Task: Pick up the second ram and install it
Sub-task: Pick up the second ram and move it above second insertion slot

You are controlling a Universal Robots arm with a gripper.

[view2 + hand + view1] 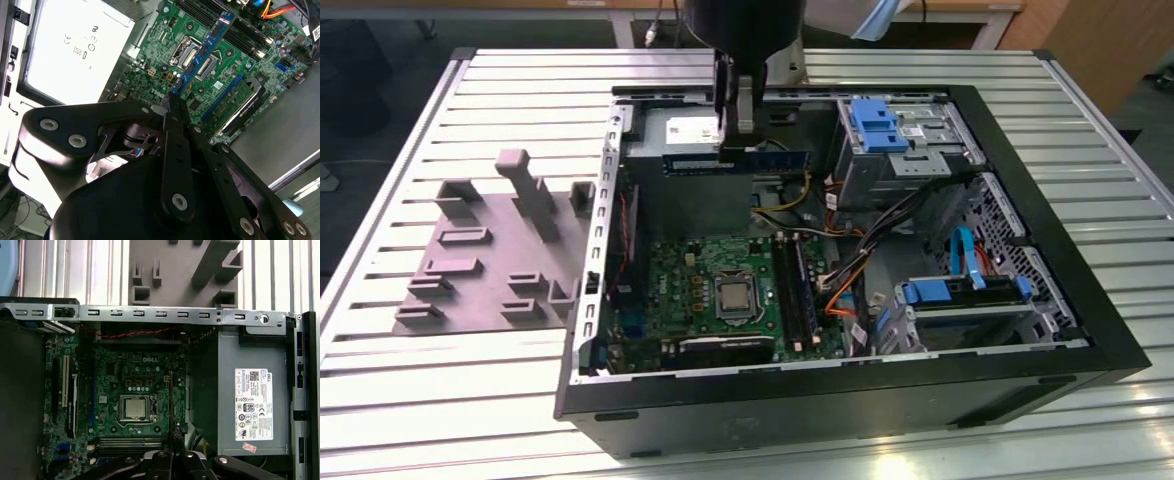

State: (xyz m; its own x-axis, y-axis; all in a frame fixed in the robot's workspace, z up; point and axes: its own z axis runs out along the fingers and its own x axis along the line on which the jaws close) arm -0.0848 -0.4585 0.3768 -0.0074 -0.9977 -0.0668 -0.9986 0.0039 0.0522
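The second ram point(736, 160) is a long, thin blue-green stick with black chips. It hangs level over the green motherboard, beside the silver power-supply box point(678, 127) at the far end of the open computer case point(854, 390). My gripper point(734, 138) is shut on it from above. In the second wrist view the second ram point(205, 50) sticks out from the closed fingertips point(171, 102) above the green motherboard point(235, 65). In the first wrist view the second ram point(171, 400) appears edge-on beyond the gripper point(171, 442), over the board beside the processor socket point(136, 408).
The long black memory slots point(794, 292) lie on the motherboard point(707, 290), right of the processor in the exterior view. A grey moulded holder point(494, 250) with upright posts sits on the slatted table, left of the case. Blue drive bays point(881, 125) and orange cables point(843, 295) fill the case's right side.
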